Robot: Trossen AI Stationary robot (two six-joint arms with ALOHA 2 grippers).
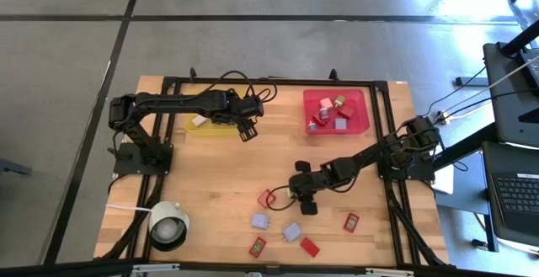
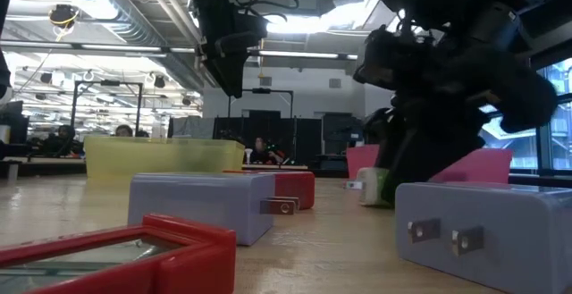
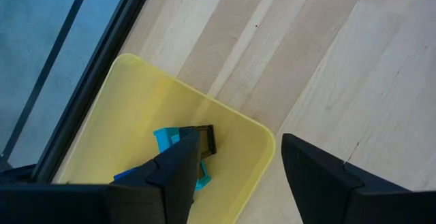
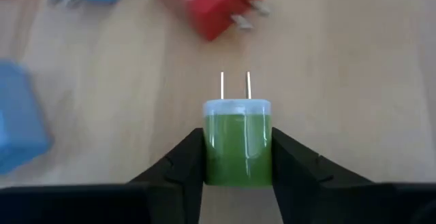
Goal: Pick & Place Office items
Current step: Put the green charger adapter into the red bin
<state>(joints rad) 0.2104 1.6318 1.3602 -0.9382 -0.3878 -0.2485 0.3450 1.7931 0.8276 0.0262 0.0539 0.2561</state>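
Near the middle of the wooden bench (image 1: pixel 210 193), the right gripper's (image 4: pixel 238 157) fingers pinch a small green plastic plug adapter (image 4: pixel 237 141); the smooth block could slip out during lifting.

A wooden table (image 1: pixel 210 184) is standing on a grey floor (image 1: pixel 59 100) crossed by dark lines. A yellow tray (image 1: pixel 221 126) and a red tray (image 1: pixel 360 119) are lying along its far edge, well apart, while a white cylinder with a dark centre (image 1: pixel 168 226) is sitting at its near left corner. A laptop (image 1: pixel 514 194) is resting on a stand just beside the table's right side.
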